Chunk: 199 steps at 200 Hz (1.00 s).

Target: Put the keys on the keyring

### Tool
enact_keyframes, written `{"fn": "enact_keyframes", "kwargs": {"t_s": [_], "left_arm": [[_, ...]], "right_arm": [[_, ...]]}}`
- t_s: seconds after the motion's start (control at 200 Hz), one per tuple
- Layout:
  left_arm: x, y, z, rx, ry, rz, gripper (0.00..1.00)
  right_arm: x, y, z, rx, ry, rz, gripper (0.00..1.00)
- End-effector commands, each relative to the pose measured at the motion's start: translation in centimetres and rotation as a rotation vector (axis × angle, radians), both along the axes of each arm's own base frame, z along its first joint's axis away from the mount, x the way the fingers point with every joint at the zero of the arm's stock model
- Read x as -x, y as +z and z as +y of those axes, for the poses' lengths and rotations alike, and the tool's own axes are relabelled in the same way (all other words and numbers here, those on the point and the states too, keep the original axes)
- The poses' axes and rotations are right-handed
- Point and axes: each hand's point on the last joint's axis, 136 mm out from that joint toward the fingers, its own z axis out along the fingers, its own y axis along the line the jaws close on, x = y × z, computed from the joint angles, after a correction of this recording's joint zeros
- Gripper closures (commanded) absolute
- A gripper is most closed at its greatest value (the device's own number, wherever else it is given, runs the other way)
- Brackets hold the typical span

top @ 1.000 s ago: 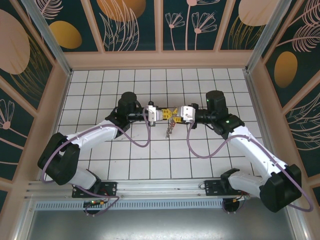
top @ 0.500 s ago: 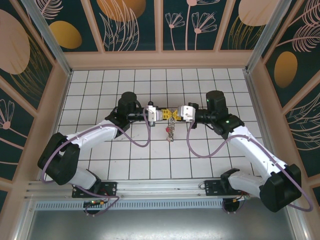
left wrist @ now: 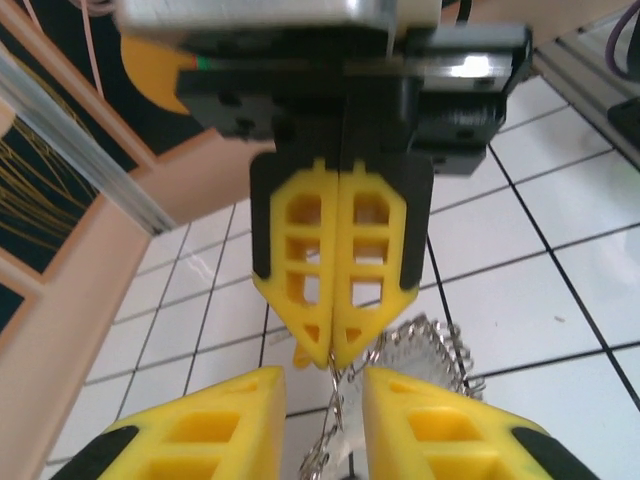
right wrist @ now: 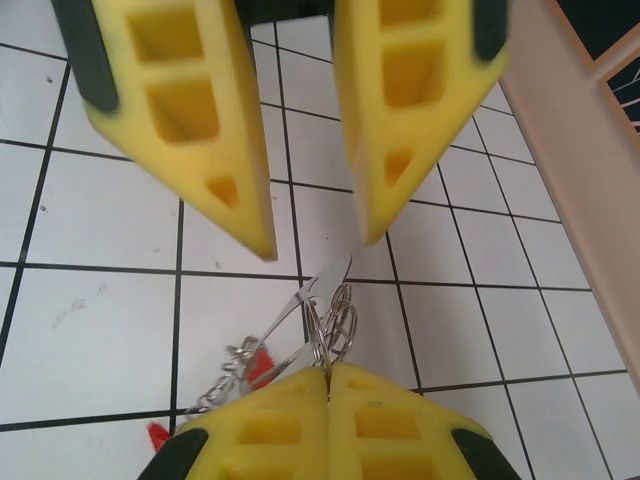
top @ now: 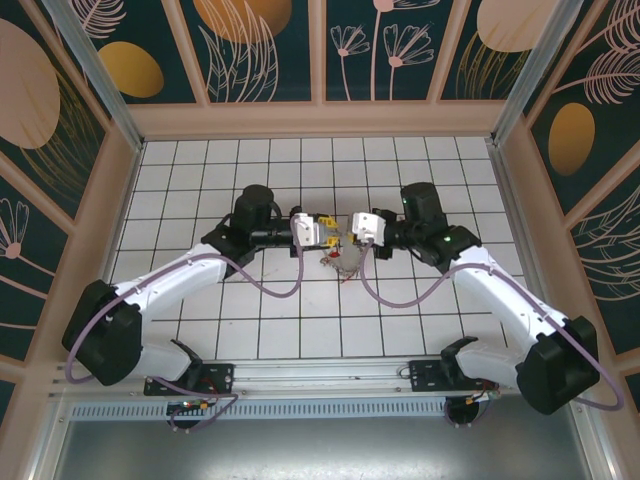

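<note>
Yellow-fingered, the left gripper (top: pixel 329 236) and the right gripper (top: pixel 353 231) meet tip to tip over the middle of the white tiled table (top: pixel 200 170), the left one at 9 o'clock of the right. The right gripper's jaws are pressed fully together and pinch the thin wire loops of the keyring (right wrist: pixel 330 325) at their very tips, with a red tag (right wrist: pixel 260 366) at 9 o'clock of those loops. The left gripper's jaws stand moderately apart and grip nothing. From the left wrist, silvery links of the keyring hang in that gap, and whether they touch a finger cannot be told. From above, the keyring hangs as a grey bunch at 6 o'clock of the meeting fingertips. Which pieces in it are the small loose keys cannot be told.
</note>
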Motion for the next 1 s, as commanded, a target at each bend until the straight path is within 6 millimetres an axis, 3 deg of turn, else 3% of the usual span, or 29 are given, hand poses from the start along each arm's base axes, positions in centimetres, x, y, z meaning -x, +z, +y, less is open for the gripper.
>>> {"fn": "enact_keyframes", "kwargs": {"t_s": [0.0, 0.28, 0.53, 0.611, 0.851, 0.931, 0.991], "left_arm": [[-1.1, -0.6, -0.2, -0.042, 0.047, 0.046, 0.74], [-1.3, -0.1, -1.1, 0.008, 0.025, 0.091, 0.79], [-1.6, 0.0, -1.3, 0.012, 0.027, 0.066, 0.85], [-1.6, -0.2, -1.4, 0.009, 0.025, 0.070, 1.00], [-2.0, -0.9, -1.1, -0.026, 0.053, 0.058, 1.00], [-1.3, -1.1, -0.8, -0.048, 0.024, 0.018, 1.00], [-1.0, -0.6, -0.6, -0.022, 0.028, 0.007, 1.00]], "right_arm": [[-0.5, 2.1, 0.7, -0.001, 0.008, -0.055, 1.00], [-1.3, 2.3, 0.7, 0.032, -0.021, -0.056, 1.00], [-0.6, 2.5, 2.0, 0.029, 0.017, -0.044, 1.00], [-0.6, 2.8, 2.2, 0.024, 0.017, -0.048, 1.00], [-0.4, 3.1, 2.2, 0.005, 0.014, -0.043, 1.00], [-0.2, 2.9, 1.9, 0.005, 0.014, -0.040, 1.00], [0.0, 2.5, 1.4, -0.003, 0.017, -0.033, 0.86]]}}
